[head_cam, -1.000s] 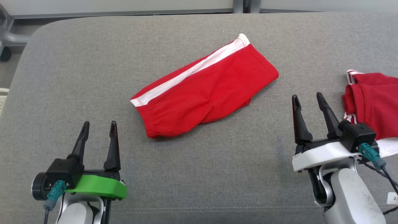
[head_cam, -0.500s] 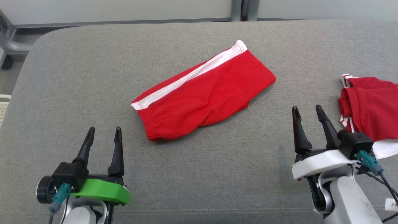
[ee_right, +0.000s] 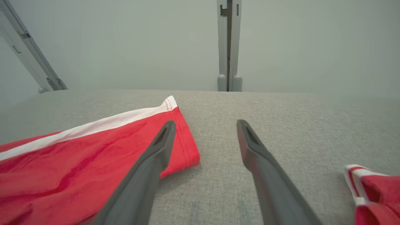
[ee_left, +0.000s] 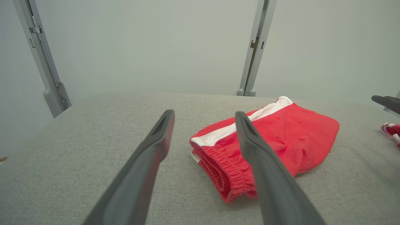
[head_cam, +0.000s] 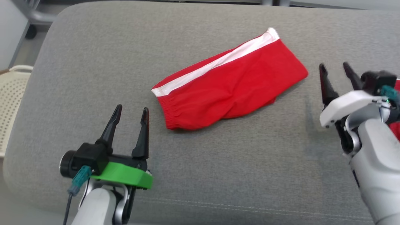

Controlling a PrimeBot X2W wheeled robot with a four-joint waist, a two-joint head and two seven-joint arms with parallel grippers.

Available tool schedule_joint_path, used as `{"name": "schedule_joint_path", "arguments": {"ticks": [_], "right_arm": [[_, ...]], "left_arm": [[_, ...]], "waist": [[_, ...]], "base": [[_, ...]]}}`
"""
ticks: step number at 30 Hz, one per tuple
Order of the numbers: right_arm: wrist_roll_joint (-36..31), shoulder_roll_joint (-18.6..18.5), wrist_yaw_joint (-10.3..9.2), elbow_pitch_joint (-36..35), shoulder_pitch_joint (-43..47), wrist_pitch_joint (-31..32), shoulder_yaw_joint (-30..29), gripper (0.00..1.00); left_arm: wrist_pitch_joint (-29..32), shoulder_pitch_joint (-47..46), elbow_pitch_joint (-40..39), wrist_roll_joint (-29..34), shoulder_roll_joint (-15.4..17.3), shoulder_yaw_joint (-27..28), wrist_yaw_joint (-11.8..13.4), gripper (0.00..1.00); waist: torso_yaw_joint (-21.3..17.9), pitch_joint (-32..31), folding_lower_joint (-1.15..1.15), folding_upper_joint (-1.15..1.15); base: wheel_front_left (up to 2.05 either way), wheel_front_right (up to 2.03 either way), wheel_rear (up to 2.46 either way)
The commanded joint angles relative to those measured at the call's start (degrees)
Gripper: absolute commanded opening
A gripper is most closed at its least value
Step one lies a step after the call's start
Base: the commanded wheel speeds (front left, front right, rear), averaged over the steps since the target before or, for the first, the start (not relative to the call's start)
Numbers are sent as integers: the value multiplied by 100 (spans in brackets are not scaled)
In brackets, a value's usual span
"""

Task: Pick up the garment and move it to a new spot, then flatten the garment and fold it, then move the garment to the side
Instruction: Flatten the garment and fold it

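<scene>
The garment (head_cam: 231,87), red shorts with a white side stripe, lies folded over in the middle of the grey cushion (head_cam: 78,62). My left gripper (head_cam: 132,107) stands open just left of its elastic waistband, apart from it. In the left wrist view, the garment (ee_left: 275,137) sits behind the right finger of the left gripper (ee_left: 203,113). My right gripper (head_cam: 334,64) stands open a little right of the leg hem. In the right wrist view, the right gripper (ee_right: 206,122) is over bare cushion, with the garment (ee_right: 78,162) to its left.
A second red and white piece of clothing (ee_right: 375,187) lies at the cushion's right end, mostly behind my right arm in the head view. A pale perforated basket (head_cam: 11,100) stands off the left edge. Grey wall panels rise behind the cushion.
The head camera has shifted, so the whole picture moved. Relative to the garment, only the open right gripper has clearly advanced; it has come level with the leg hem.
</scene>
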Motion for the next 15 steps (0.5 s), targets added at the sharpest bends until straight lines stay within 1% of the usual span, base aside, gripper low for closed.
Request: {"name": "schedule_joint_path", "arguments": {"ticks": [1,2,8,15], "right_arm": [[134,-76,-5,172,-221,64,38,100],[132,-157,-4,348,-375,146,127,100],[474,-372,-6,1241,-1114,523,515,100],[789,-513,-6,2017,-1659,785,824,100]], "left_arm": [[-22,-150,15,47,-80,-50,-53,100],[-26,-209,29,50,-108,-74,-86,100],[-47,-449,130,41,-303,-201,-198,100],[-43,-530,135,75,-443,-126,-262,100]], "waist": [[399,337,0,0],[477,389,0,0],[859,654,0,0],[1090,896,0,0]], "base": [[0,0,0],[0,0,0],[0,0,0],[0,0,0]]}}
